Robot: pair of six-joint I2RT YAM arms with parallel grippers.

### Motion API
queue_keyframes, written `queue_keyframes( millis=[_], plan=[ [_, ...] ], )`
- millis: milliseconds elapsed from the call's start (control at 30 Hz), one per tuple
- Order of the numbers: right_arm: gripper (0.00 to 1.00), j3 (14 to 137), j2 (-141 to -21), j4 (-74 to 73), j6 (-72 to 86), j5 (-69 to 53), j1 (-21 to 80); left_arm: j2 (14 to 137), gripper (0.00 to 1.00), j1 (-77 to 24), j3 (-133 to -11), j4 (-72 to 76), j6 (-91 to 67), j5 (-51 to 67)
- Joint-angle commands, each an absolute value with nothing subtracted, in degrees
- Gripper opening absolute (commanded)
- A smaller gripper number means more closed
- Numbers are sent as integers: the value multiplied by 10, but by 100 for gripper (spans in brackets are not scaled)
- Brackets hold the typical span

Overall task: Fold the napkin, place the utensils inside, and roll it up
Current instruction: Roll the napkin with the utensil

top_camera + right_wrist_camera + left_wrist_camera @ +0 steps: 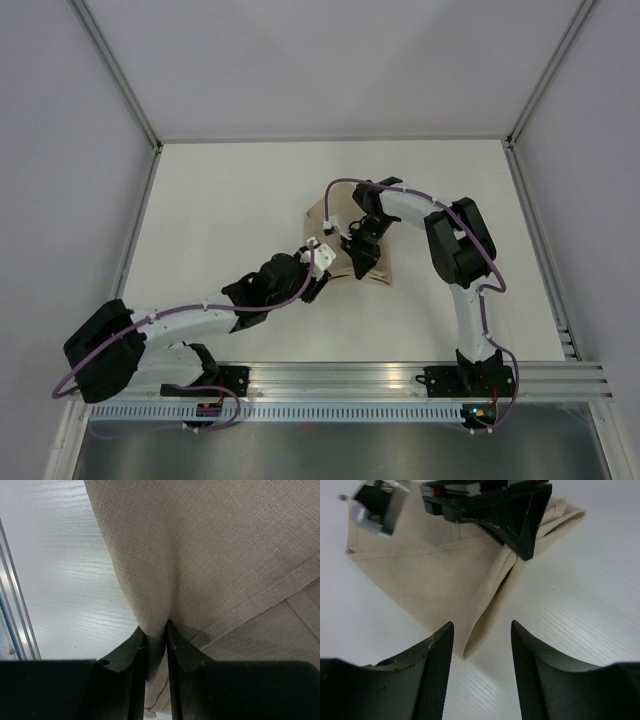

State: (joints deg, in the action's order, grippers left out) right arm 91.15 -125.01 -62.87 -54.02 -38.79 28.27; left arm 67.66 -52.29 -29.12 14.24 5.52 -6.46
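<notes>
A white table fills mid-frame, pale grey walls enclose it, and an aluminium rail crosses the bottom.

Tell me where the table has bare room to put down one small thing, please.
Bare table lies far-left, between the left wall and the napkin, also along the back wall, and near, between the two arm bases. The middle is crowded: the right gripper pinches the napkin and the open left gripper faces its fold.

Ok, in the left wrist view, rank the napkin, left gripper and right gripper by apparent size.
1. napkin, largest.
2. left gripper, though nearness to the camera inflates it.
3. right gripper, smallest, cropped at the top edge.
</notes>
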Motion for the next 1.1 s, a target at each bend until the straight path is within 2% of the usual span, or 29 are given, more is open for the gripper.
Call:
queue_keyframes(
  millis=[0,400,867,1067],
  plan=[
    [19,909,-1290,-657,-562,-362,283,740,56,-561,-337,174,133,-104],
    [19,923,-1312,-657,-554,-356,284,892,59,-611,-417,193,228,-124],
    [19,938,-1325,-665,-551,-350,280,990,58,-613,-447,223,255,-128],
    [19,949,-1329,-675,-552,-352,279,1010,55,-613,-451,216,256,-132]
  ],
)
